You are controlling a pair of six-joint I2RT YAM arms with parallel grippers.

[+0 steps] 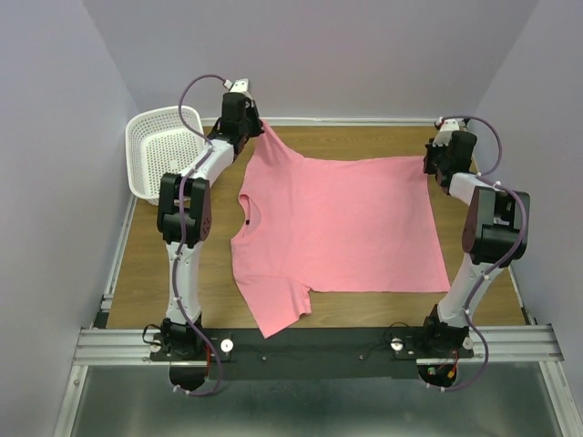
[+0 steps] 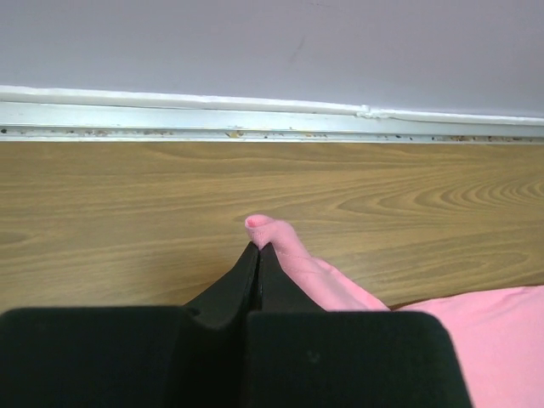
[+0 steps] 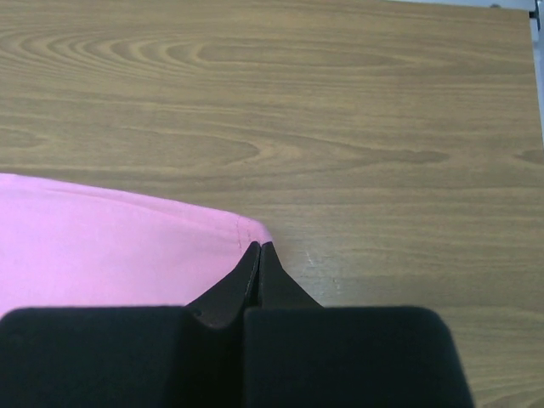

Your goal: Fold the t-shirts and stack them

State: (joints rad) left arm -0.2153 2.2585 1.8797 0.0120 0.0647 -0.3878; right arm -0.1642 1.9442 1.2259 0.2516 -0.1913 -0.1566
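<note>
No fold made yet, I'd judge, and nothing stacked; the one t-shirt [image 1: 337,228] lies spread flat mid-tabletop [image 1: 146,264], collar toward the left edge; left pincer [image 2: 257,247] clenched on the far sleeve tip; right pincer [image 3: 259,247] clenched on the far hem corner; one basket [image 1: 159,150] at the far left corner.

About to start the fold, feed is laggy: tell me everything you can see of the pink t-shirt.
The t-shirt is plain salmon pink, soft-looking fabric, short-sleeved, round neck with a small dark label. It lies spread mostly flat on the wooden table, neck toward the left arm, hem toward the right. The left gripper is shut on the far sleeve's tip, the right gripper on the far hem corner. The near sleeve reaches the table's near edge.
</note>
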